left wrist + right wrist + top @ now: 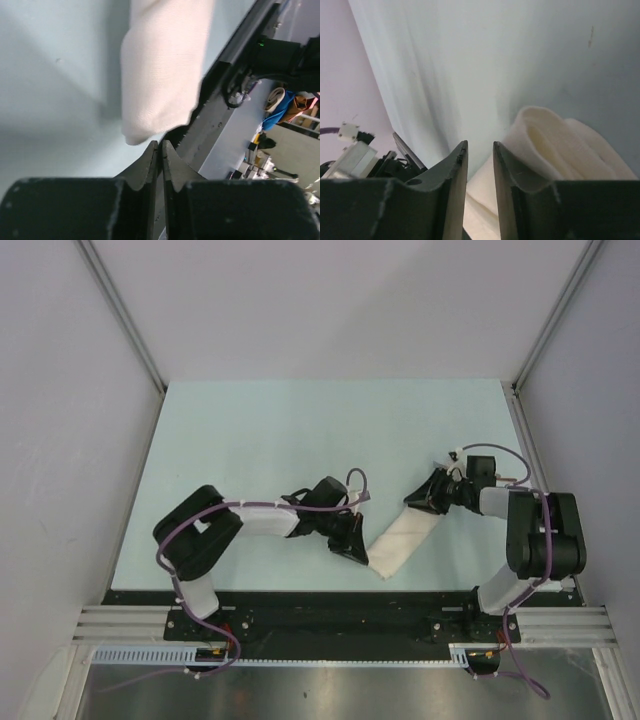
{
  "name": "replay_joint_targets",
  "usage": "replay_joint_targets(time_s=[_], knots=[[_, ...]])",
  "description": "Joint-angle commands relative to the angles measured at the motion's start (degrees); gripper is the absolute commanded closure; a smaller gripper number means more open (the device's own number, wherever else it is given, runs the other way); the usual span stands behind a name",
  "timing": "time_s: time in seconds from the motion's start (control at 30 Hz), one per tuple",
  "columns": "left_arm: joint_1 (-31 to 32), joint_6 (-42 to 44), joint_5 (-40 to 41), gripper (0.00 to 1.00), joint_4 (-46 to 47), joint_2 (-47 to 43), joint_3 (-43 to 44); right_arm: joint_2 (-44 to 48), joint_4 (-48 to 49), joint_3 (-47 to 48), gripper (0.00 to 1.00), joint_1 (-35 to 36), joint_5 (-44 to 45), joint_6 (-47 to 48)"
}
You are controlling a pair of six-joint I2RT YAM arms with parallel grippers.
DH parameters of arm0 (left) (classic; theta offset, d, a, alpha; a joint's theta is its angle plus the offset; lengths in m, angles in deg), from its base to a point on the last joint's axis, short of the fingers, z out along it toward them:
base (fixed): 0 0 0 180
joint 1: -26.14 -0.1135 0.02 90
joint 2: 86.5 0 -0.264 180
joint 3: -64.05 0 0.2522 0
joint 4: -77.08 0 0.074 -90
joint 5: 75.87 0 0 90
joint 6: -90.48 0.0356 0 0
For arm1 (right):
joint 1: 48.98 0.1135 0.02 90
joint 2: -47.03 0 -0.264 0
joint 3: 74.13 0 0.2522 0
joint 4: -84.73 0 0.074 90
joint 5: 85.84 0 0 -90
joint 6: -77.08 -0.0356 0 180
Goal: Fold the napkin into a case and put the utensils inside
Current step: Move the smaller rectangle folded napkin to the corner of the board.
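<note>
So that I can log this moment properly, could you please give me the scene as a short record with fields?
napkin: folded into a narrow strip, lying diagonally on the table
left gripper: shut, tips beside the napkin's near end, nothing between the jaws
right gripper: jaws slightly apart, at the napkin's far, layered end
spoon: not visible in any view
task stage: fold looks done; no spoon seen going in yet
</note>
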Motion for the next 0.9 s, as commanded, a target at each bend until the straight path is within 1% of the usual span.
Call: replay_joint_targets(time_s=[0.0,0.07,0.17,0.23,0.3,0.33,0.4,0.5,0.53,0.6,0.63,0.7,0.73,0.77,0.8,0.83,0.87], knots=[[0.0,5.6,-0.2,0.85,-6.4,-8.6,4.7,8.9,-11.0,7.6,0.66,-0.2,4.8,3.8],[0.0,4.7,-1.0,0.84,-6.0,-9.3,5.2,11.2,-14.5,8.9,0.59,-0.2,6.0,4.1],[0.0,2.4,-3.3,0.84,-3.9,-7.7,6.1,12.3,-17.1,10.6,0.55,-0.4,6.8,4.6],[0.0,0.7,-4.5,0.84,-1.6,-5.8,6.9,12.5,-17.8,10.7,0.54,-0.5,7.1,4.8],[0.0,0.1,-4.4,0.85,-1.0,-3.1,7.6,12.3,-17.7,10.6,0.54,-0.9,7.0,4.9],[0.0,-0.1,-3.5,0.85,0.5,-2.4,7.6,12.1,-17.5,9.9,0.54,-0.9,6.8,4.9],[-0.1,0.5,-2.0,0.85,0.3,0.0,7.5,12.1,-16.1,8.7,0.54,-1.3,5.9,4.4],[-0.3,1.7,-1.0,0.85,0.4,2.7,6.8,11.1,-12.2,5.7,0.51,-1.3,5.4,3.8],[-0.4,2.2,-0.1,0.85,0.6,3.8,6.7,9.3,-10.4,5.1,0.5,-1.3,5.4,3.9],[-0.4,4.0,1.8,0.86,-2.2,4.5,7.5,7.6,-10.6,5.0,0.51,-1.3,5.7,4.7],[-0.3,4.8,2.6,0.86,-3.4,3.3,7.5,7.4,-10.4,5.0,0.5,-1.2,5.8,4.9],[-0.3,6.3,6.4,0.82,-5.1,0.9,8.2,8.4,-11.6,6.6,0.5,-1.3,8.3,5.0],[-0.3,8.1,7.3,0.8,-6.1,-0.1,8.6,9.2,-14.1,7.6,0.49,-1.2,10.0,5.1],[-0.3,8.8,8.3,0.75,-8.6,-2.0,9.2,10.4,-15.8,8.9,0.47,-1.2,13.3,5.3],[-0.3,10.0,8.5,0.72,-10.2,-2.7,10.9,11.1,-17.7,11.5,0.43,-1.3,15.6,5.4],[-0.3,10.1,8.4,0.69,-11.1,-3.6,11.3,11.6,-22.1,13.3,0.42,-1.4,18.2,5.4],[-0.3,10.1,7.8,0.64,-11.7,-5.6,11.6,12.5,-24.2,14.8,0.4,-1.4,24.3,5.3]])
